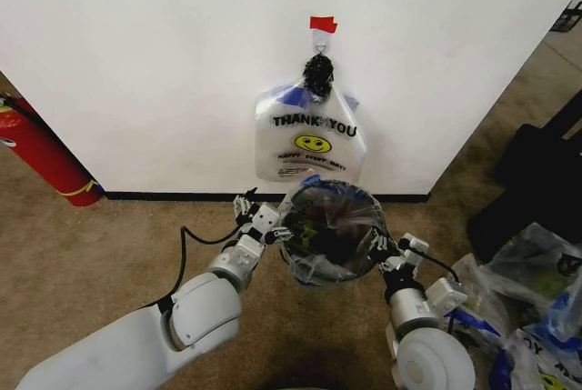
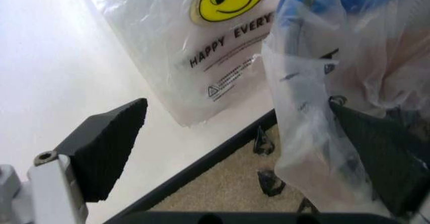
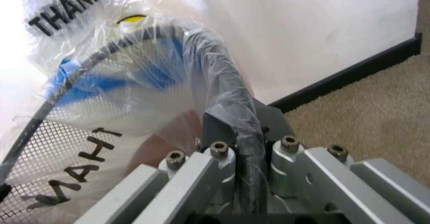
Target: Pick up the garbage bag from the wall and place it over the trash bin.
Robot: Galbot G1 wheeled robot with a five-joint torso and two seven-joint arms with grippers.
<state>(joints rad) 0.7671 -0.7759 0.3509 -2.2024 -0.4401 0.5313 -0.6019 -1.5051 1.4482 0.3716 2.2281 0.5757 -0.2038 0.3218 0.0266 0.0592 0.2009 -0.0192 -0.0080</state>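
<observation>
The trash bin (image 1: 364, 197) is a round black mesh basket standing on the carpet just in front of the wall (image 1: 136, 63). The clear garbage bag (image 1: 318, 267) with blue patches lies over its mouth and down its sides. At the bin's left rim my left gripper (image 1: 265, 217) is open; in the left wrist view its fingers (image 2: 108, 143) are spread wide and the garbage bag (image 2: 309, 83) hangs against one of them. My right gripper (image 1: 386, 249) is at the right rim. The right wrist view shows that gripper (image 3: 235, 118) shut on the bag-covered rim (image 3: 60, 85).
A whitish "THANK YOU" smiley bag (image 1: 314, 140) hangs from the hook under red tape (image 1: 321, 25), right behind the bin. A red fire extinguisher (image 1: 45, 158) leans at the left. Bulging clear bags (image 1: 536, 272) and black furniture (image 1: 546, 172) crowd the right.
</observation>
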